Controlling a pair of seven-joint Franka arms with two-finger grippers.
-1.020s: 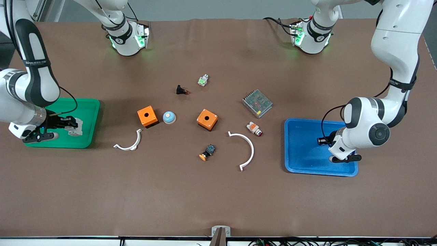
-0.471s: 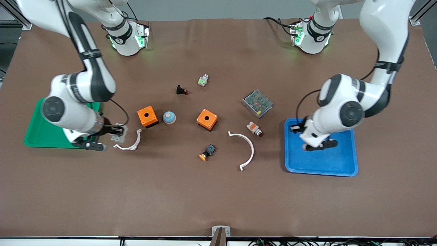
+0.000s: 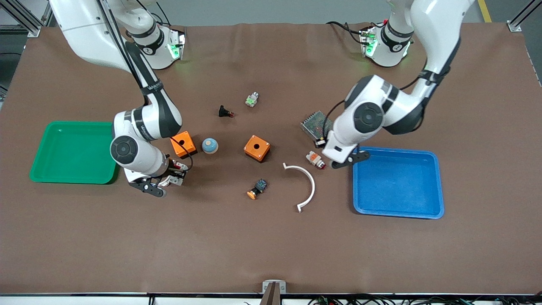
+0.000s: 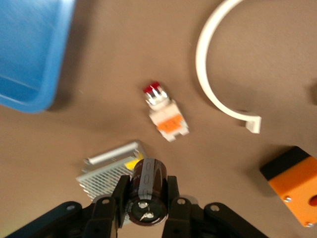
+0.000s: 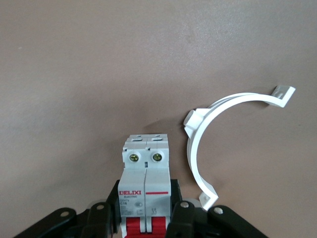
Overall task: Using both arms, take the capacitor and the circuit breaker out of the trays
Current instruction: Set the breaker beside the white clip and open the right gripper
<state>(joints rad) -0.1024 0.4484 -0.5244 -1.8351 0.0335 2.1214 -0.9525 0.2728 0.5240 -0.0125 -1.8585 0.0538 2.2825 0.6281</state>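
My left gripper [image 4: 147,187] is shut on the capacitor [image 4: 148,184], a dark cylinder with a silvery end. In the front view it [image 3: 323,145] hangs over the table between the grey mesh box [image 3: 315,123] and the white-orange button [image 3: 315,159], just off the blue tray [image 3: 398,209]. My right gripper [image 5: 146,201] is shut on the breaker [image 5: 145,173], a light-grey block with red switches. In the front view it [image 3: 172,177] hangs over the table beside an orange box [image 3: 183,143], between that box and the green tray [image 3: 72,176].
A small white arc [image 5: 208,139] lies under the right gripper. A large white arc [image 3: 305,183], a second orange box [image 3: 256,148], a blue dome [image 3: 209,145], a black-blue part with an orange cap [image 3: 257,188], a black red-tipped part [image 3: 225,112] and a small green-white part [image 3: 251,100] lie mid-table.
Both arms swung from over their trays toward the table's middle, each still holding its part. The right gripper left the green tray; the left gripper left the blue tray.
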